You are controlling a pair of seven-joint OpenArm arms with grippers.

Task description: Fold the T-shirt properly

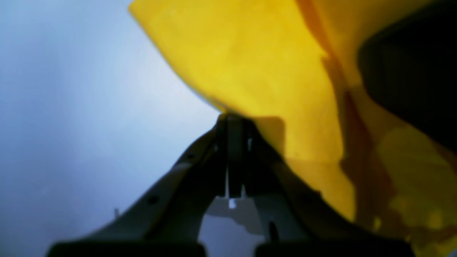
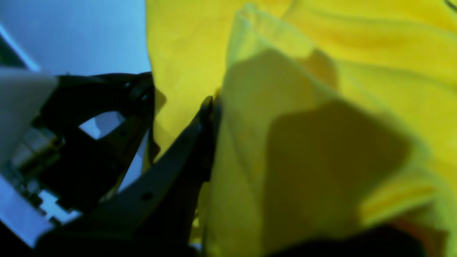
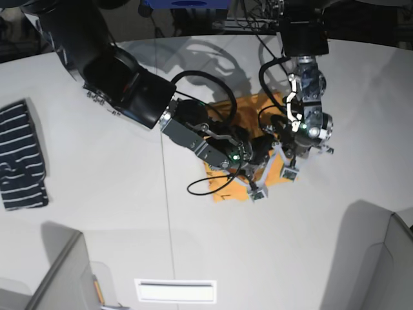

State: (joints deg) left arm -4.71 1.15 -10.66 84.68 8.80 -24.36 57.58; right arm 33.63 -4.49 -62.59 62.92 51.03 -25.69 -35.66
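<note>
Both arms meet over the T-shirt (image 3: 227,187), bunched mid-surface (image 3: 129,232). The left pincer (image 1: 232,119) is clamped on a cloth edge; the right pincer (image 2: 210,107) pinches a fold. A striped garment (image 3: 22,155) lies at the left edge.

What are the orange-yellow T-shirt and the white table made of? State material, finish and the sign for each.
Orange-yellow T-shirt: soft matte cloth, probably cotton knit; it creases and drapes in limp folds, pinched by the left gripper and the right gripper. White table: hard, smooth and flat, with a faint sheen and crisp shadows; likely laminate or painted board, not certain.

surface: white table (image 3: 129,213) | far edge: dark clutter, blue item (image 3: 184,5) | light: hard shadows
</note>
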